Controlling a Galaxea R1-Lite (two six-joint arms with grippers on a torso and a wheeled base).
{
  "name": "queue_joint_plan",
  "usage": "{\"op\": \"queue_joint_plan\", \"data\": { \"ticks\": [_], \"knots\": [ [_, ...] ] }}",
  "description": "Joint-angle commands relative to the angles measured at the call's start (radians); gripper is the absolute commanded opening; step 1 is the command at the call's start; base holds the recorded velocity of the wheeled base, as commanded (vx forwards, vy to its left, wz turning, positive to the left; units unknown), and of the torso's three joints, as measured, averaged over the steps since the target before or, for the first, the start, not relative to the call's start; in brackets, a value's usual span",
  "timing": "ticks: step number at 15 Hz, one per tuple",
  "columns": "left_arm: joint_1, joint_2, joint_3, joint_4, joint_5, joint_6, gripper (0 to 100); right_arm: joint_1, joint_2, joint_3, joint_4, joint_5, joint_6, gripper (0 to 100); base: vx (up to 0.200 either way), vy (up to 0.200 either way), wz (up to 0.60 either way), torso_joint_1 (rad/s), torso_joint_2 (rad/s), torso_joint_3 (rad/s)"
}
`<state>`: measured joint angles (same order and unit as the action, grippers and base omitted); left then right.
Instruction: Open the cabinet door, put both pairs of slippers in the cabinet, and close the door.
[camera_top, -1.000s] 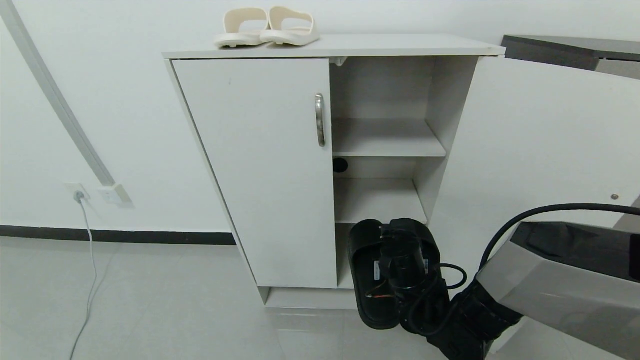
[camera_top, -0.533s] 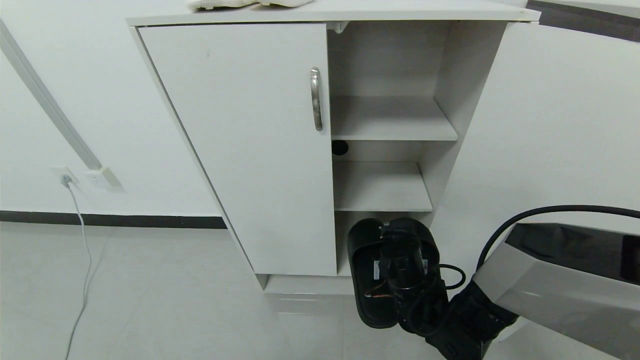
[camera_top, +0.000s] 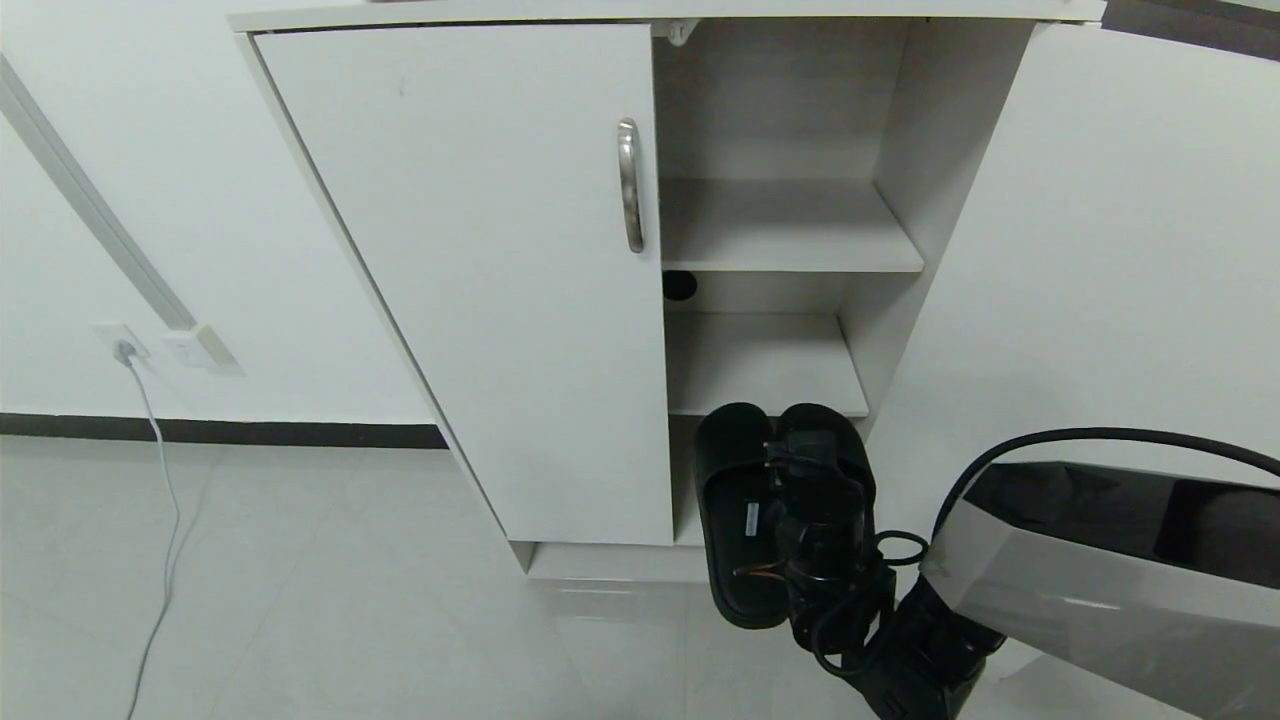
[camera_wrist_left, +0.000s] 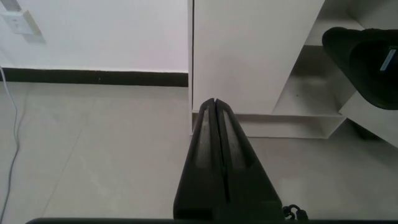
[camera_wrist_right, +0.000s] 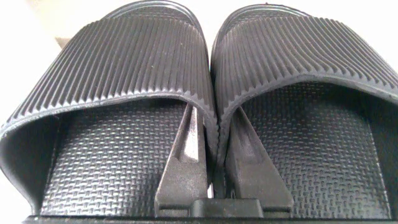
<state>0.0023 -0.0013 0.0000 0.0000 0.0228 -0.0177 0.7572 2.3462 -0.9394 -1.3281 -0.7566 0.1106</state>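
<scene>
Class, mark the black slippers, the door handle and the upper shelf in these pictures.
black slippers (camera_top: 735, 450), head view, strap of one slipper.
door handle (camera_top: 630, 185), head view, middle of the bar.
upper shelf (camera_top: 780, 225), head view, bare board.

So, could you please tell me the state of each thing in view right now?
Left door: shut.
Right door: swung open.
Black slippers: held together, in front of the lowest compartment.
Right tool: shut on black slippers.
Left tool: shut, holding nothing.
Plug: in the wall socket.
</scene>
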Motion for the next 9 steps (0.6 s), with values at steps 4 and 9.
{"op": "queue_joint_plan", "data": {
  "ticks": [4, 9],
  "knots": [
    [0.001, 0.001, 0.000, 0.000, 0.000, -0.001, 0, -0.006, 0.016, 0.002, 0.000, 0.000, 0.000, 0, 0.000, 0.000, 0.00, 0.000, 0.00, 0.000],
    [0.001, 0.001, 0.000, 0.000, 0.000, -0.001, 0, -0.010, 0.025, 0.001, -0.002, 0.000, 0.000, 0, 0.000, 0.000, 0.00, 0.000, 0.00, 0.000]
  ]
}}
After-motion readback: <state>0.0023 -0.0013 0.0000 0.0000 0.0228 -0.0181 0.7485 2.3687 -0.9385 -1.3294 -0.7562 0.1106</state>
